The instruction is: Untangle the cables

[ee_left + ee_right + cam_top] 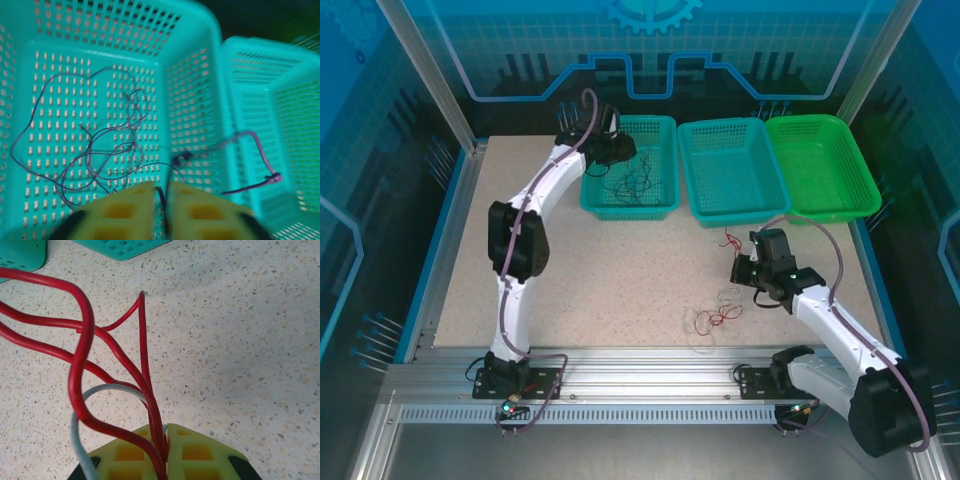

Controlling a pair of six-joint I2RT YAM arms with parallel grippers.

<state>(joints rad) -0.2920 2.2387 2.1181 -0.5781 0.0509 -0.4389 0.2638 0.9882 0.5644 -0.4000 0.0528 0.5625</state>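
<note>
**Cables split between basket and desk**

Left pincer (162,186) is above the left basket (660,207). Its jaws are narrow with a dark strand in the gap, and I cannot tell whether it grips. Black cables (100,150) sprawl in loose loops on the basket floor, with no single axis.

Right pincer (166,429) is clamped on red cables (82,340) and a white cable (75,435). These run straight out from the fingertips, then curl left. A loose red loop (720,318) lies on the desk (610,280), long axis roughly left-right.
</note>
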